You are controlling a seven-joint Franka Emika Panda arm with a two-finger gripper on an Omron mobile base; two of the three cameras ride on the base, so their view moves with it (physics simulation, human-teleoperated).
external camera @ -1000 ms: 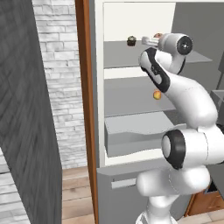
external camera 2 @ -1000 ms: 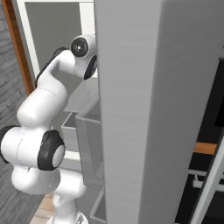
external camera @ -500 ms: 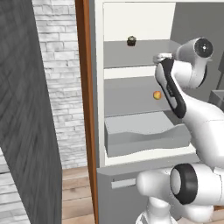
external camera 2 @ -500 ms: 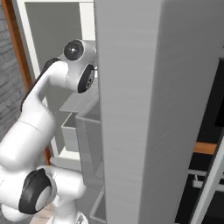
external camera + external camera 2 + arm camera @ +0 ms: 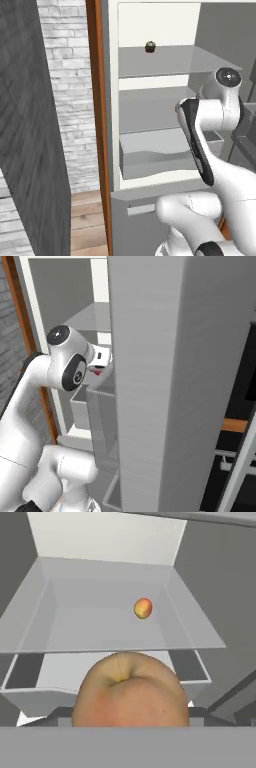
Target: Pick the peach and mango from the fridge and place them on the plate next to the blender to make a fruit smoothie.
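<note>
Left base view: fridge (image 5: 150, 30) open, arm reaching toward the shelves at 3 o'clock. Small dark lump (image 5: 149, 47) on the top shelf at 12 o'clock, well apart from the arm.

Right base view: hand sits near the fridge's grey drawer (image 5: 100, 421), roughly 9 o'clock in frame; a bit of red shows just under the wrist.

Hand view: peach (image 5: 131, 691) sits at 6 o'clock, right up against the camera. Pincer (image 5: 131, 714) looks clamped on the peach, fingers hidden behind it. Mango (image 5: 143, 608) lies on the grey shelf (image 5: 100, 627) at about 12 o'clock, well apart from the peach.

Risks: peach is round and smooth, so a fast swing out could roll it from the grip. Tight exit too; the elbow or fruit could clip the drawer or door edge. Mango not yet picked.
</note>
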